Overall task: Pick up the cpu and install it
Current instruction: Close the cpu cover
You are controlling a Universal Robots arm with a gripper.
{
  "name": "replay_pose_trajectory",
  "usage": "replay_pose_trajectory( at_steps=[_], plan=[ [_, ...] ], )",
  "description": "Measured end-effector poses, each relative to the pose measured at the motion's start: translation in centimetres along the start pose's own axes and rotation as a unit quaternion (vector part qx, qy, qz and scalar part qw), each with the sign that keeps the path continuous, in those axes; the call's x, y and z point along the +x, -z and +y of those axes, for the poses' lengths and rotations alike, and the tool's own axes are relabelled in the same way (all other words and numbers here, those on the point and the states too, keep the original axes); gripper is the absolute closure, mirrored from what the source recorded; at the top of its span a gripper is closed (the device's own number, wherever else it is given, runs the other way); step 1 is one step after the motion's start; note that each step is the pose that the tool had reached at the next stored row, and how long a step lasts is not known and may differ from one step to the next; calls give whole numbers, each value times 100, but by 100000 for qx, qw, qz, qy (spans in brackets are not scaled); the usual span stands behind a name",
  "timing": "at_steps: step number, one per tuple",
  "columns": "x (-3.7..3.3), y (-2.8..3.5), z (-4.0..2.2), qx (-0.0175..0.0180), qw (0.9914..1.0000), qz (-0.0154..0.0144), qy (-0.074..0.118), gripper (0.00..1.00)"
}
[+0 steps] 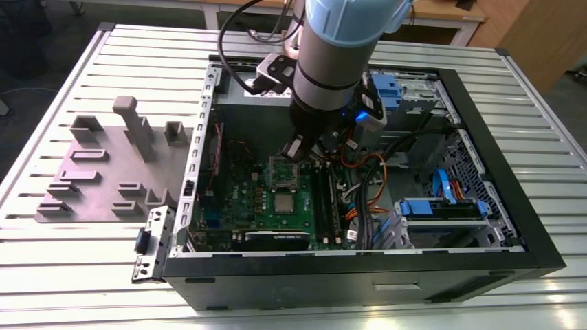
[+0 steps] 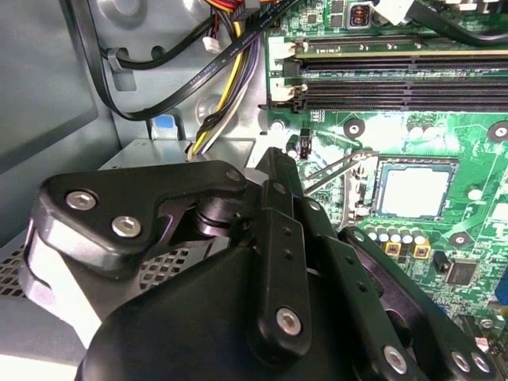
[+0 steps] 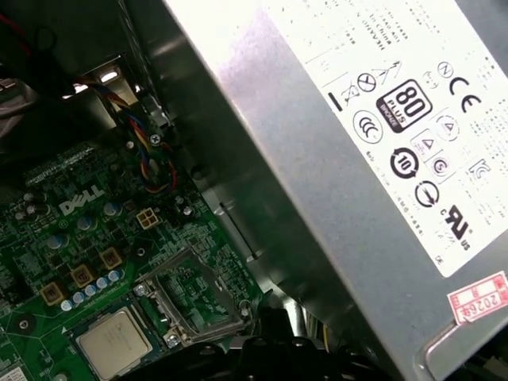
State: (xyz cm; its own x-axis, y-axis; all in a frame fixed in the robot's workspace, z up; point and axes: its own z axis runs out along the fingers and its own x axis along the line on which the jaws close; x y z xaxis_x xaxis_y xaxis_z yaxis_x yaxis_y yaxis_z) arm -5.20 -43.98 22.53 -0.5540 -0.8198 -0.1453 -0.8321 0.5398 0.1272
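Note:
The cpu (image 1: 285,202) lies flat in its socket on the green motherboard (image 1: 257,206), silvery top up. Both wrist views show the cpu (image 2: 414,190) (image 3: 113,343) seated there. The socket's metal frame (image 3: 194,290) (image 2: 345,171) stands swung up beside it, toward the power supply. My gripper (image 1: 295,152) hangs inside the case just above that raised frame, a short way from the chip. In the second wrist view the gripper (image 2: 274,159) has its black fingers drawn together with nothing between them.
The open black computer case (image 1: 367,275) lies on a slatted metal table. A grey power supply with a white label (image 3: 373,119) sits close beside the gripper. Memory slots (image 2: 397,71), cable bundles (image 2: 214,71) and blue drive bays (image 1: 440,206) crowd the board. A grey fixture plate (image 1: 101,172) sits at the exterior view's left.

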Motion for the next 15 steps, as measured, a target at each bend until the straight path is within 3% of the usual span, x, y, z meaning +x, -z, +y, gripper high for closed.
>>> replay_pose_trajectory(
  at_steps=[15],
  plan=[
    [-8,78,15,127,100000,185,-4,89]
  ],
)
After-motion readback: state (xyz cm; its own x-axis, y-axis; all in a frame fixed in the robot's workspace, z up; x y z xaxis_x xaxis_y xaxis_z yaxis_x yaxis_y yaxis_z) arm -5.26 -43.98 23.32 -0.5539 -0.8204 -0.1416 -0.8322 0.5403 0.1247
